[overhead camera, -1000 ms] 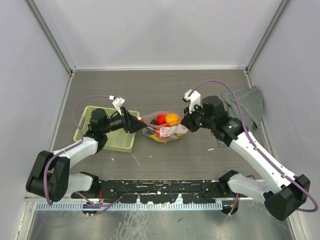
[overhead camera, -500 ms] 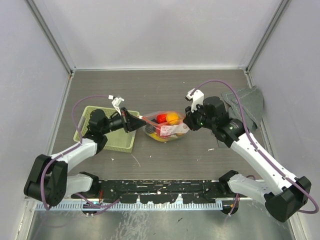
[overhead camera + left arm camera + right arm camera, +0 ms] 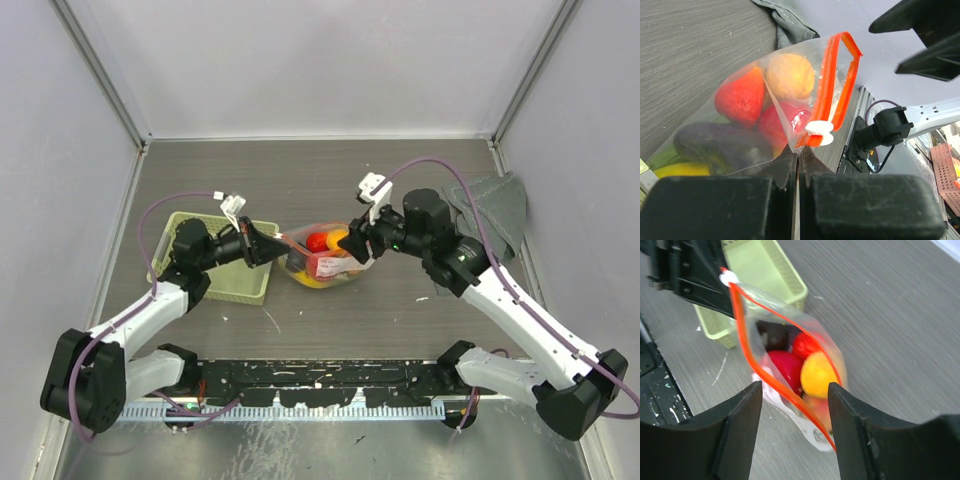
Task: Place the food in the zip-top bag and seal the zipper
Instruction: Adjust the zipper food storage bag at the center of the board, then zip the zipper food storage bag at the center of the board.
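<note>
The zip-top bag (image 3: 325, 258) lies mid-table and holds the food: a red piece (image 3: 318, 241), an orange piece (image 3: 338, 239), with dark purple and yellow pieces (image 3: 715, 145) underneath. My left gripper (image 3: 799, 152) is shut on the bag's left corner, just below the zipper's white slider (image 3: 819, 128). The zipper (image 3: 827, 95) gapes, its two red-orange strips (image 3: 742, 335) spread apart. Over the bag's right end hovers my right gripper (image 3: 795, 386), open, with the mouth and a yellow-orange fruit (image 3: 817, 372) showing between its fingers and nothing gripped.
A pale green basket (image 3: 215, 265) sits under my left arm at the left. A grey folded cloth (image 3: 495, 210) lies at the right by the wall. Grey walls close in the table on three sides.
My left gripper has shut on the bag's left corner. My right gripper has let go of the bag's right end, opened and shifted left over the bag.
</note>
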Robot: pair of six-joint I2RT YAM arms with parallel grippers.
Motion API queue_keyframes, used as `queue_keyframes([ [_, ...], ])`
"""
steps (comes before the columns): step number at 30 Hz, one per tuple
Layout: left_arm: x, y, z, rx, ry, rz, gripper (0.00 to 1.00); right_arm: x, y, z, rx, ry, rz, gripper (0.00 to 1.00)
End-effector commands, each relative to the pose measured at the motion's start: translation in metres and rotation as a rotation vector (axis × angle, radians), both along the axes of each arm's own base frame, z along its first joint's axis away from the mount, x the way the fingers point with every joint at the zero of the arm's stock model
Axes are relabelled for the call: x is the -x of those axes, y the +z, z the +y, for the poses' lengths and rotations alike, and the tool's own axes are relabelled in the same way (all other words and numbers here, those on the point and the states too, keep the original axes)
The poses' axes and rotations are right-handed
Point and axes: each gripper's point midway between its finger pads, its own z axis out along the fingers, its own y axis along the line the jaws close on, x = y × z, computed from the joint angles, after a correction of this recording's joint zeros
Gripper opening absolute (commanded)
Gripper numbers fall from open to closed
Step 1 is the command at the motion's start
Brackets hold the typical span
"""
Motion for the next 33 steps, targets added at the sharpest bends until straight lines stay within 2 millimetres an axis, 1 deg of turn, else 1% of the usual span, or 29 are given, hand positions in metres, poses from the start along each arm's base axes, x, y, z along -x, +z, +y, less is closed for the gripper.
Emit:
queue_keyframes([
  [1, -0.002, 0.032, -0.001, 0.011, 0.003, -0.09, 0.0, 0.007, 0.051, 0.045, -0.045, 0.17, -0.204, 0.62],
  [5, 0.0, 0.03, 0.0, -0.004, 0.013, -0.09, 0.0, 0.009, 0.046, 0.074, 0.007, 0.244, -0.243, 0.63],
  [7, 0.001, 0.029, 0.0, -0.006, 0.014, -0.086, 0.0, 0.009, 0.044, 0.085, 0.01, 0.279, -0.254, 0.63],
  [11, 0.003, 0.029, -0.001, -0.01, 0.008, -0.079, 0.0, 0.009, 0.049, 0.107, -0.009, 0.349, -0.308, 0.63],
  [16, 0.008, 0.031, -0.002, -0.008, 0.0, -0.09, 0.0, 0.008, 0.054, 0.133, -0.014, 0.426, -0.411, 0.61],
  [19, 0.01, 0.03, -0.002, -0.012, -0.004, -0.09, 0.0, 0.006, 0.052, 0.145, -0.012, 0.466, -0.434, 0.59],
  [23, 0.011, 0.032, -0.002, -0.013, -0.002, -0.098, 0.0, 0.004, 0.042, 0.157, 0.007, 0.506, -0.433, 0.56],
  [26, 0.011, 0.031, -0.002, -0.015, -0.005, -0.097, 0.0, 0.001, 0.031, 0.162, 0.03, 0.523, -0.408, 0.53],
  [29, 0.013, 0.031, -0.003, -0.014, -0.011, -0.099, 0.0, -0.004, 0.023, 0.164, 0.055, 0.511, -0.389, 0.48],
  [33, 0.014, 0.031, -0.003, -0.016, -0.013, -0.104, 0.0, -0.011, 0.016, 0.162, 0.086, 0.486, -0.387, 0.39],
])
